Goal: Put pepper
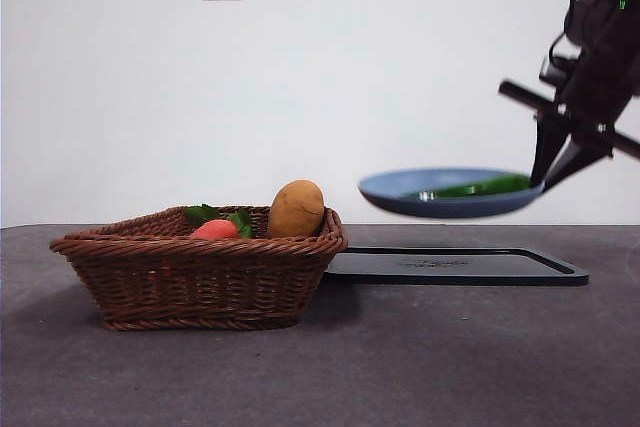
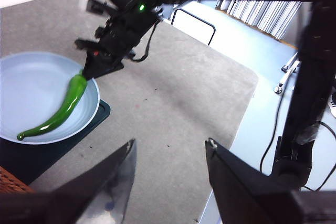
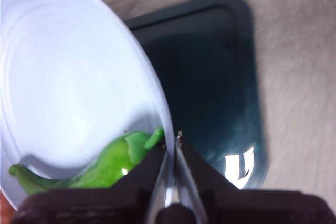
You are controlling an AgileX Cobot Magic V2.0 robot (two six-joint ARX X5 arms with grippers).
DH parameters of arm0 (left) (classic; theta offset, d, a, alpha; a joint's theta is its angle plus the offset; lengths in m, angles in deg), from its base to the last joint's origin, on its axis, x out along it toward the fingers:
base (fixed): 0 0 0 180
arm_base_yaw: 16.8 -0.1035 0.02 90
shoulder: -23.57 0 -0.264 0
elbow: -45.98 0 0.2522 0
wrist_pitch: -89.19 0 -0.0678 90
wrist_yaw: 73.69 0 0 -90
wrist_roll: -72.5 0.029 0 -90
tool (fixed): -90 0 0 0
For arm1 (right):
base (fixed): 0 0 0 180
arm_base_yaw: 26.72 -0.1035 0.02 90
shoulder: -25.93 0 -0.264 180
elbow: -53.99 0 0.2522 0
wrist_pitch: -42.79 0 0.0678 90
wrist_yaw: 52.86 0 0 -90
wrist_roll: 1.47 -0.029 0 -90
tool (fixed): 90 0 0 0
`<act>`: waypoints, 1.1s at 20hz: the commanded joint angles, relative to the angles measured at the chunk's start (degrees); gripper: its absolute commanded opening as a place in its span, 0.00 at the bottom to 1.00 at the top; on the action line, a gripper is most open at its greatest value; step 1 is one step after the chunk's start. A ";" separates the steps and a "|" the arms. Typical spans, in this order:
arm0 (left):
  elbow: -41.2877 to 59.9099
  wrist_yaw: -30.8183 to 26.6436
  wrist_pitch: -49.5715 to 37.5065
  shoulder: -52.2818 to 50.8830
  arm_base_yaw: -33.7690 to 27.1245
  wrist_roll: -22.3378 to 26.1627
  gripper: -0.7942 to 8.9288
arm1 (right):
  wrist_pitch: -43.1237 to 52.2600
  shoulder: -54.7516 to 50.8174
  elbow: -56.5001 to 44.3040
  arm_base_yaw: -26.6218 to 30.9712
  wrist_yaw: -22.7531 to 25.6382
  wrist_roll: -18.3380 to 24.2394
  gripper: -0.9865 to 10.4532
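Observation:
The long green pepper [image 1: 480, 187] lies in a light blue plate [image 1: 420, 197] that hangs in the air above the black tray [image 1: 455, 266]. My right gripper [image 1: 560, 162] is shut on the plate's right rim and carries it; in the right wrist view its jaws pinch the rim [image 3: 157, 108] with the pepper [image 3: 100, 169] just inside. The left wrist view shows the plate [image 2: 37, 87], the pepper [image 2: 60, 111] and the right gripper [image 2: 100, 69] at the rim. My left gripper [image 2: 168, 156] is open and empty, well off to the side, above the table.
A brown wicker basket [image 1: 200, 272] stands left of the tray and holds a tan potato [image 1: 296, 209] and a red-orange vegetable [image 1: 215, 230] with green leaves. The table's edge and the floor beyond show in the left wrist view [image 2: 247, 108].

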 commanded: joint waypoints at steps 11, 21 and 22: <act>-1.18 0.09 -0.07 0.17 0.42 -1.33 0.32 | 5.05 9.60 1.38 0.26 -0.63 -0.31 0.09; -1.18 0.04 0.94 0.17 0.39 -1.44 0.32 | 2.03 7.48 1.38 1.03 -0.11 -0.26 0.21; -1.18 0.04 1.27 0.17 0.39 -1.42 0.32 | 1.44 5.68 1.38 1.40 0.13 0.13 0.21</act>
